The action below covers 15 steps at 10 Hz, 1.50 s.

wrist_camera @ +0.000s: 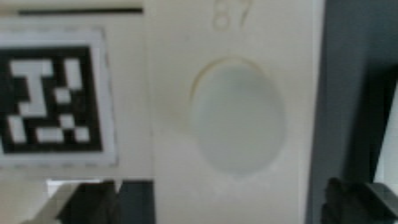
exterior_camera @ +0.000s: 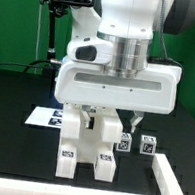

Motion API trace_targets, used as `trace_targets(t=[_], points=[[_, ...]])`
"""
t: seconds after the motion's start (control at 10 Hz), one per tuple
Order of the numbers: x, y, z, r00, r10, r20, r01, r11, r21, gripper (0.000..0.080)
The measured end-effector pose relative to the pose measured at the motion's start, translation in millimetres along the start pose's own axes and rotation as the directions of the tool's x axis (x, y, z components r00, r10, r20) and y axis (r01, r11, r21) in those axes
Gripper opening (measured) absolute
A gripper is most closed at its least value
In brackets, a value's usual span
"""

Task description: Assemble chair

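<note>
The chair (exterior_camera: 89, 143) is a cluster of chunky white bars with marker tags, standing on the black table under my gripper (exterior_camera: 110, 120). The wide white gripper body hides its upper part. In the wrist view one white bar (wrist_camera: 231, 100) with an oval dimple fills the frame, and a marker tag (wrist_camera: 50, 105) lies beside it. My dark fingertips (wrist_camera: 89, 203) sit on either side of this bar, apart from it. The gripper (wrist_camera: 228, 205) is open around the bar.
The marker board (exterior_camera: 44, 116) lies flat behind the chair at the exterior view's left. Two small tagged white pieces (exterior_camera: 136, 145) stand at the exterior view's right. The low white L-shaped wall (exterior_camera: 171, 182) runs along the front right.
</note>
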<state>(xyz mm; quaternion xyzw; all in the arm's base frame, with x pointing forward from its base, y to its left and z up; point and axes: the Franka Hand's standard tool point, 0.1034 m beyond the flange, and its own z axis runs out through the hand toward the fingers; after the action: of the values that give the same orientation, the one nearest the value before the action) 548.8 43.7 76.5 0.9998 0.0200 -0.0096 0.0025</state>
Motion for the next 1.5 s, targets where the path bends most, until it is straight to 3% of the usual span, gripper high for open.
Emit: trace_targets(t=[0.4,0.6,1.0,1.2,1.3,1.5], points=[[0.5,-0.5,-1.1,1.000,-0.001,-0.001,0.001,1.000,0.000,0.0648],[3.7,1.9,-11.3,1.000,-0.001,0.002,0.001,1.000,0.005,0.0649],[3.1,-2.5,-68.4,0.999,0.012,0.038,-0.014,0.999,0.046,0.0649],[-11.5,-25.0,-90.8,0.993,0.109,0.043,-0.112,0.992,0.063,0.0649],[-20.0,-40.6,-90.7,0.986,0.158,0.050,-0.161,0.985,0.063,0.0649],[-31.2,-89.4,-79.0,0.967,0.249,0.052,-0.252,0.966,0.053,0.0649]])
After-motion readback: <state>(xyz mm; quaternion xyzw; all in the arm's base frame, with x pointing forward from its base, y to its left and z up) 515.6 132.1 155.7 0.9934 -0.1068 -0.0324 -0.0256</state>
